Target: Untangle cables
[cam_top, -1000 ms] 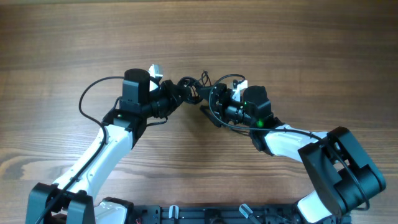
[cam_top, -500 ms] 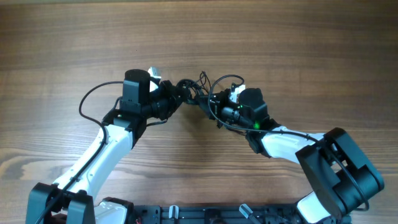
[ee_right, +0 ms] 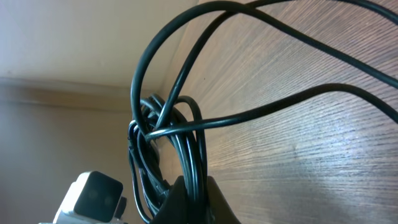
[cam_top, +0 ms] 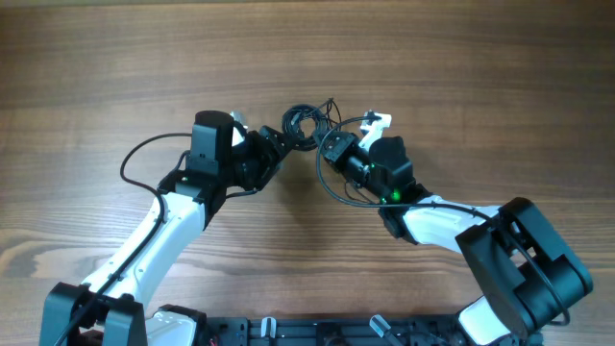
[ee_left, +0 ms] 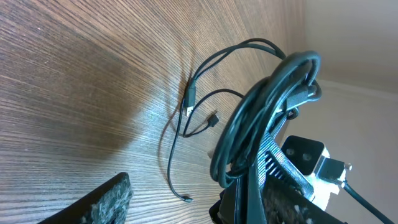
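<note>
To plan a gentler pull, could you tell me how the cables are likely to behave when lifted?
The cables are probably floppy: thin loose ends trail in curves over the table. Likely light, since the strands are so thin. Pulling may tighten them, as loops cross in the right wrist view.

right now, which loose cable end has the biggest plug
In the left wrist view, the topmost plug: long, pale-tipped. The middle plug and bottom tip are tiny.

My brown wooden table [cam_top: 115, 58] filled the overhead view, grain running side to side; past the table's edge, my wrist views showed a plain beige wall [ee_right: 62, 37].
</note>
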Robot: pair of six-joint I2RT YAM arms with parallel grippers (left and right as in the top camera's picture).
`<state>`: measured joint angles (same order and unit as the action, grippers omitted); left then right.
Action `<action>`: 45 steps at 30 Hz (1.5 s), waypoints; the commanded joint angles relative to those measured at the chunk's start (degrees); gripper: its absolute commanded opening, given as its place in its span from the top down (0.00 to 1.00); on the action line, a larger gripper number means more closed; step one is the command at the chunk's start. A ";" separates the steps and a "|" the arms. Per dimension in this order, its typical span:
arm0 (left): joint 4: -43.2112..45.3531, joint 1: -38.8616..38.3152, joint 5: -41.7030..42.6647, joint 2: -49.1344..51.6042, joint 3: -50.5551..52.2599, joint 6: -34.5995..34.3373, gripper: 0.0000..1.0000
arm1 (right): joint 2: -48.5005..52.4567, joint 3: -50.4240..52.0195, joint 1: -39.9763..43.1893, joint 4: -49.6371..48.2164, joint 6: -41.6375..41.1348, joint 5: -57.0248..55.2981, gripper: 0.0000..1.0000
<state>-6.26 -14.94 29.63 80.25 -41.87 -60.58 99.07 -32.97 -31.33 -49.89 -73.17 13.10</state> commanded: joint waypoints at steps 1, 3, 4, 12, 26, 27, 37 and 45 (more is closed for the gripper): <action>1.46 0.15 -1.53 -0.61 -0.46 0.04 0.36 | 0.07 -0.02 -2.38 -0.87 1.18 -3.32 0.96; 1.73 0.15 -4.31 -0.61 -0.46 -1.18 0.50 | 0.07 -0.02 -3.72 -1.09 1.20 -3.56 0.96; 1.75 0.15 -4.90 -0.61 -0.46 -1.68 0.57 | 0.07 -0.02 -4.13 -1.09 1.25 -4.00 0.96; 1.92 0.15 -6.60 -0.61 -0.46 -1.62 0.85 | 0.07 -0.02 -4.50 -4.52 4.39 -3.19 0.95; 2.75 0.26 -8.87 -0.61 -0.46 32.50 0.96 | 0.04 -0.02 -3.54 8.70 4.24 -0.37 0.25; 2.62 0.26 -8.90 -0.61 -0.46 38.34 0.96 | 0.04 -0.02 -2.80 9.90 4.98 1.68 0.25; 1.70 -0.59 -6.34 -0.61 -0.46 53.75 0.96 | 0.04 -0.02 11.58 -6.91 -2.45 42.18 0.38; 0.81 -5.57 -5.03 -0.61 -0.46 46.60 0.96 | 0.04 -0.02 1.88 -1.51 -12.59 16.83 0.59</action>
<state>-5.63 -18.39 22.79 80.18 -41.95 -12.95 99.11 -32.80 -28.99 -51.33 -81.78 37.58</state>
